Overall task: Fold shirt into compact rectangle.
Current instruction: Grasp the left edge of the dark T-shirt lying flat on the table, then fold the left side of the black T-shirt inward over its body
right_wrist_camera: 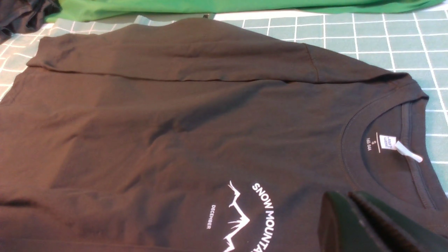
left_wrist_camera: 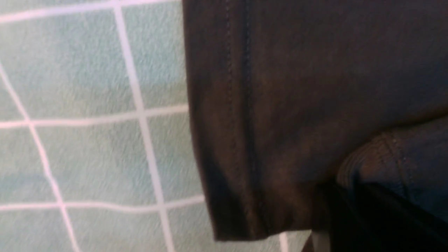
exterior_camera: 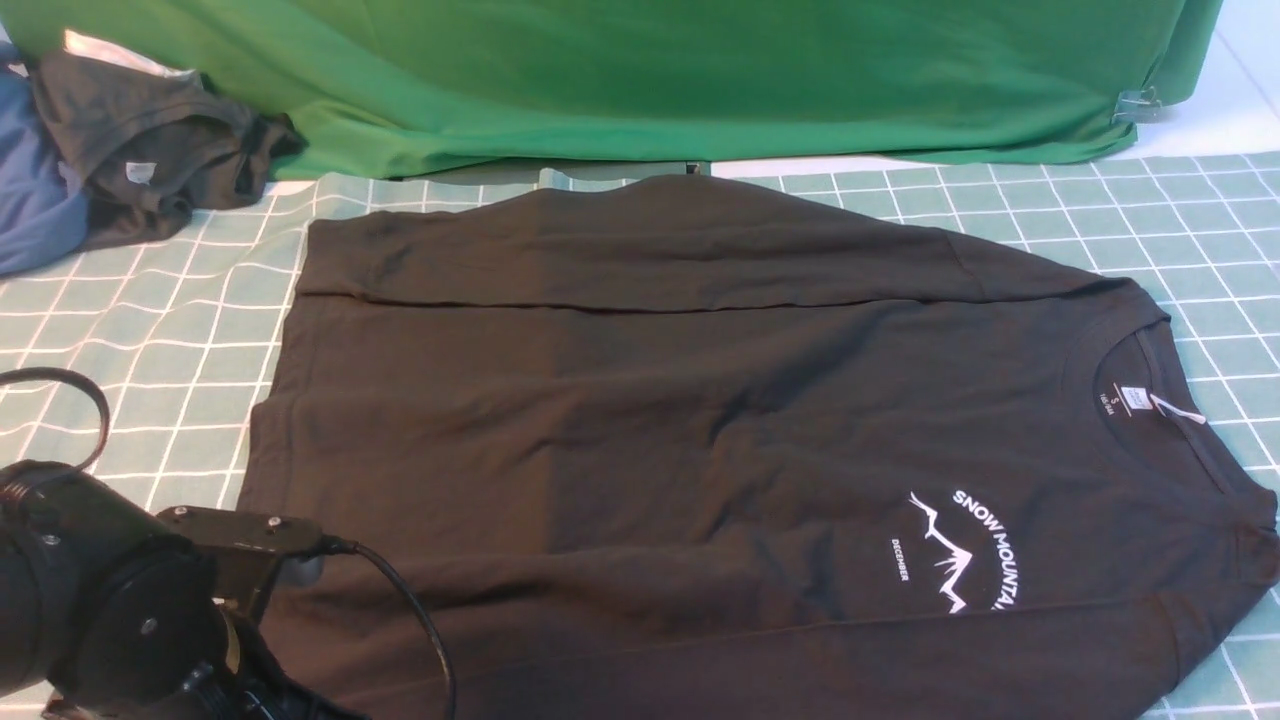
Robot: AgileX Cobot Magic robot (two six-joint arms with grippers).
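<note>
The black shirt (exterior_camera: 640, 400) lies flat on the checked mat, collar to the right and hem to the left. Its far sleeve is folded across the body. The white "SNOW MOUNTAIN" print (exterior_camera: 960, 550) and the neck label (exterior_camera: 1133, 397) face up. My left arm (exterior_camera: 150, 600) is down by the shirt's near left hem corner, its gripper closing on the near sleeve's cuff. In the left wrist view the hem corner (left_wrist_camera: 245, 157) and a sleeve cuff (left_wrist_camera: 385, 157) fill the frame, and my left gripper (left_wrist_camera: 367, 224) is a dark shape whose jaws cannot be made out. My right gripper (right_wrist_camera: 341, 194) is shut and empty, over the shirt (right_wrist_camera: 175, 122) near the collar.
A green cloth (exterior_camera: 700, 70) hangs along the back edge, with a metal clip (exterior_camera: 1140, 105) at its right. A smaller dark grey garment (exterior_camera: 150, 140) and a blue garment (exterior_camera: 30, 190) are piled at the back left. The teal checked mat (exterior_camera: 130, 320) surrounds the shirt.
</note>
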